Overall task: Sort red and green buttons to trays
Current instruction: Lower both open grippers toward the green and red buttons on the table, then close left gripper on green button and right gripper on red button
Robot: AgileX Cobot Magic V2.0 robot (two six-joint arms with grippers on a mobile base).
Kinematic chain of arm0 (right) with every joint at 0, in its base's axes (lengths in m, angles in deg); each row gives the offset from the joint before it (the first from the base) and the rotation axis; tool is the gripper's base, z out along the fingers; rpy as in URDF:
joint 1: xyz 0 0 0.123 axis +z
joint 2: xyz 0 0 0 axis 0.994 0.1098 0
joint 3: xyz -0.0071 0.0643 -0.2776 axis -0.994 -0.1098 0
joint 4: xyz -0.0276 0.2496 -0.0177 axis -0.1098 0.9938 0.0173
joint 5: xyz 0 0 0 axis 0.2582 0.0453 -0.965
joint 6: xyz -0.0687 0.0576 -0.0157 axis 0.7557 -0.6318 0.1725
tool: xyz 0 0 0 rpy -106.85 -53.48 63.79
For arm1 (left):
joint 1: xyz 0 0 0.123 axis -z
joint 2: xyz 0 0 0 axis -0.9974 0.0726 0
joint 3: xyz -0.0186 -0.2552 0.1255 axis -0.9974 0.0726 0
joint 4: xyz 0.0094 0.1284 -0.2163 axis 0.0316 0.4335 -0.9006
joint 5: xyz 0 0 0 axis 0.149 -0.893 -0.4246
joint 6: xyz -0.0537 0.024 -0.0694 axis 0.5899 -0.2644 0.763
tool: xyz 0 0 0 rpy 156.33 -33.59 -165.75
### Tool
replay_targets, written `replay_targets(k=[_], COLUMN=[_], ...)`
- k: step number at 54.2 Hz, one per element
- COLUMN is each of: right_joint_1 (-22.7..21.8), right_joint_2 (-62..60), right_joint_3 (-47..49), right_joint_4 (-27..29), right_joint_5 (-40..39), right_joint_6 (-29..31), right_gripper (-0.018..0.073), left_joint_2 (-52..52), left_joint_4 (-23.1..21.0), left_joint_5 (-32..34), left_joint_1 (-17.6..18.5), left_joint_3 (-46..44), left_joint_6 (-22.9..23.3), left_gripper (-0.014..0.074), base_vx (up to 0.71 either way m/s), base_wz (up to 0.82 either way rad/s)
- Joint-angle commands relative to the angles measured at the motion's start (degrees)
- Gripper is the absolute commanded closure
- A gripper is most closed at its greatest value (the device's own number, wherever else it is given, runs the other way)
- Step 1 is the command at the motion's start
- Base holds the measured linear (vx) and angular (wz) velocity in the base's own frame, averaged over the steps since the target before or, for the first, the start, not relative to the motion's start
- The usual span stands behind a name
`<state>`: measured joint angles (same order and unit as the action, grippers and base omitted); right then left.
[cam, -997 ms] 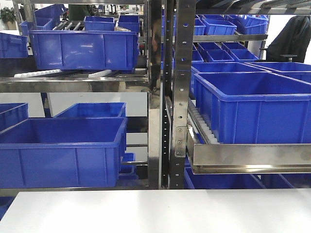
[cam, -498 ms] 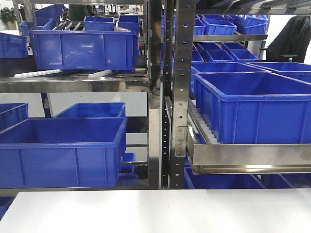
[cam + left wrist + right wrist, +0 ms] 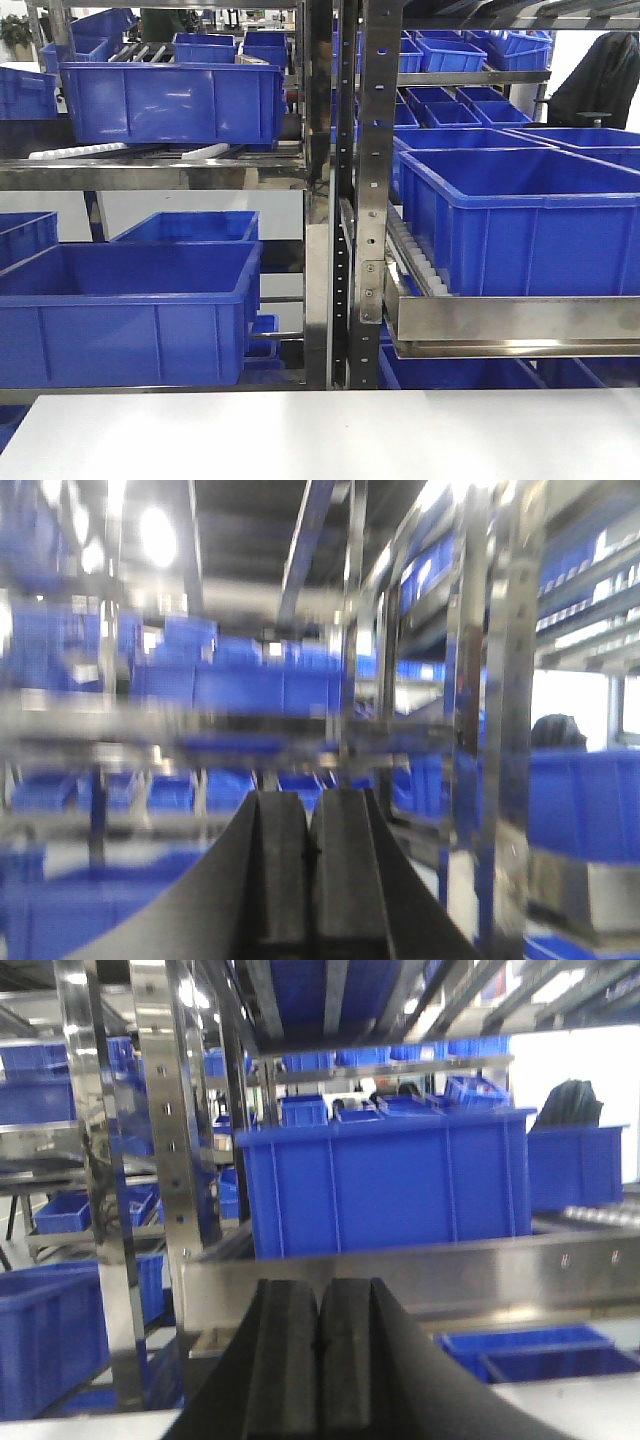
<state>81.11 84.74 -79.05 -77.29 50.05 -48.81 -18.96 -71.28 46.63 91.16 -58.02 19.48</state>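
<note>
Across the last second nothing moves in the front view. The left blue crate (image 3: 120,310) at 8 o'clock, the steel rack post (image 3: 370,190) at centre, the right blue crate (image 3: 520,220) at 3 o'clock and the white table (image 3: 330,435) at 6 o'clock sit as before. The left gripper (image 3: 310,810), in a blurred view, has its jaws pressed together on nothing, and so does the right gripper (image 3: 319,1300). No buttons or trays show in any view, so sorting probably has not begun. No writing is legible.

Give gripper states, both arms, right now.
Left gripper: shut, nothing held.
Right gripper: shut, nothing held.
</note>
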Motion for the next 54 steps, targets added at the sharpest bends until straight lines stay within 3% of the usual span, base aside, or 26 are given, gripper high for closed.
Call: replay_targets(k=[1, 6, 15, 26, 39, 46, 54], right_joint_1=[-0.26, -0.26, -0.26, -0.26, -0.26, -0.26, -0.26], right_joint_2=[3.47, 6.77, 13.24, 19.48, 22.89, 23.33, 23.33], right_joint_3=[7.26, 11.03, 12.02, 12.02, 12.02, 12.02, 12.02], right_joint_4=[-1.26, -1.26, -1.26, -1.26, -1.41, -1.41, -0.77], right_joint_5=[1.14, 3.24, 4.13, 9.07, 12.20, 11.62, 12.02], right_joint_6=[0.41, 0.41, 0.41, 0.41, 0.41, 0.36, 0.16], right_gripper=[0.0567, 0.0565, 0.0554, 0.0473, 0.0239, 0.0104, 0.0010], left_joint_2=[2.10, 5.07, 10.97, 16.27, 17.95, 17.96, 20.25], left_joint_4=[3.30, 4.94, 5.36, 5.25, 4.98, 1.82, -2.27], left_joint_5=[-1.72, -8.18, -12.16, -20.28, -21.98, -22.43, -29.03], left_joint_1=[0.00, 0.00, 0.00, 0.00, 0.00, 0.00, 0.05], left_joint_3=[-6.98, -11.24, -12.94, -12.92, -12.92, -12.92, -12.92], left_joint_6=[-0.24, -0.24, -0.24, -0.24, 0.02, -0.09, -1.86], left_gripper=[0.0594, 0.0587, 0.0538, 0.0332, 0.0034, -0.0003, 0.0000], base_vx=[0.00, 0.00, 0.00, 0.00, 0.00, 0.00, 0.00], base_wz=[0.00, 0.00, 0.00, 0.00, 0.00, 0.00, 0.00])
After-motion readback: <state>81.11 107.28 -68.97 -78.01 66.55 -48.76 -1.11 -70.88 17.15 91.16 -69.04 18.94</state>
